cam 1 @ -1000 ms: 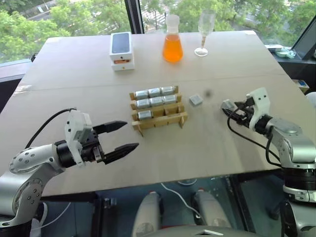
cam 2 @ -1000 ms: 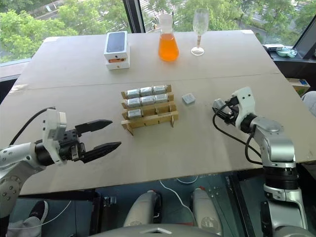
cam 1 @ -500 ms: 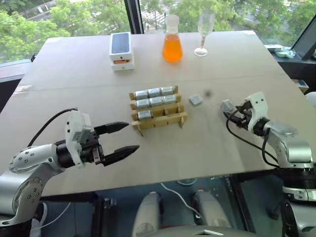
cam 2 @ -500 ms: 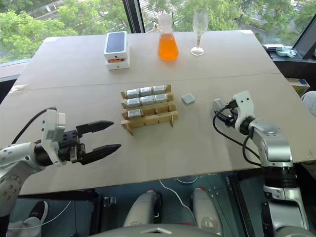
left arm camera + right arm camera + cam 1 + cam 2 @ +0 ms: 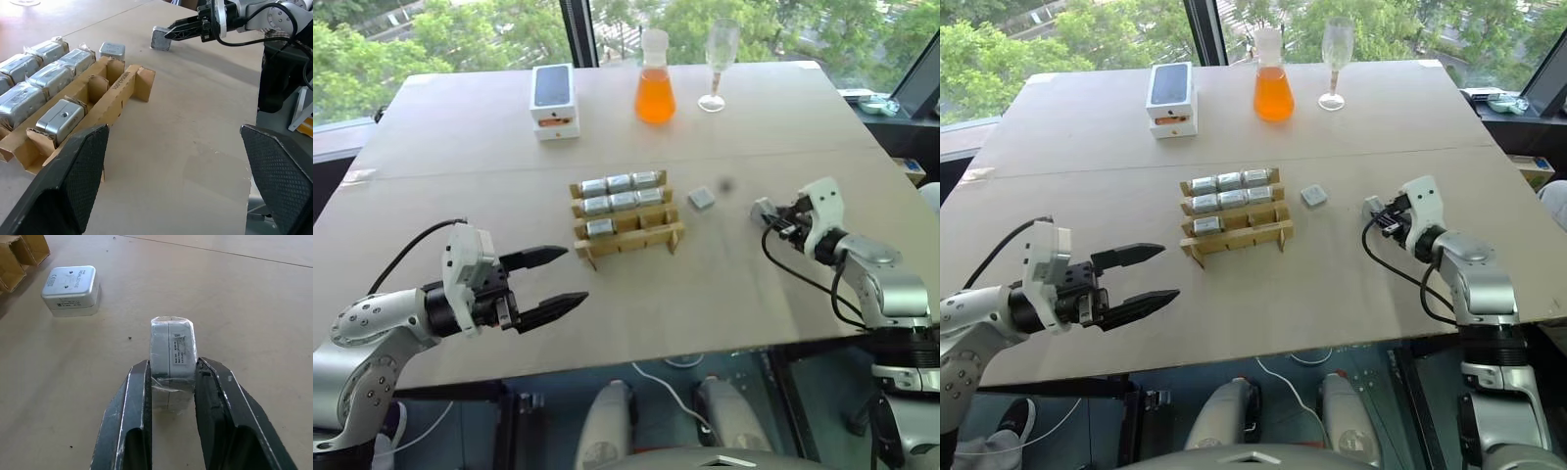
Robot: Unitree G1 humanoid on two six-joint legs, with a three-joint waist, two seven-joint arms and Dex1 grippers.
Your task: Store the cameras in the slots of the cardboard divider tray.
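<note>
Cameras: one [image 5: 171, 357] stands on edge on the table [image 5: 705, 294] between the right gripper's [image 5: 171, 382] two fingers, which press its sides. Another camera [image 5: 71, 289] lies flat just beyond it, toward the tray [image 5: 626, 227], which holds seven. Well apart, the left gripper [image 5: 551, 284] hovers spread wide, holding nothing.

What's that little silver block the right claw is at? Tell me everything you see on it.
The block is a small silver-grey metal camera wrapped in clear film, with a small printed label on one face. It stands on its edge on the tan table, apart from another loose camera lying flat nearby. The right claw has its two black fingers closed against its two sides, gripping its near end.
</note>
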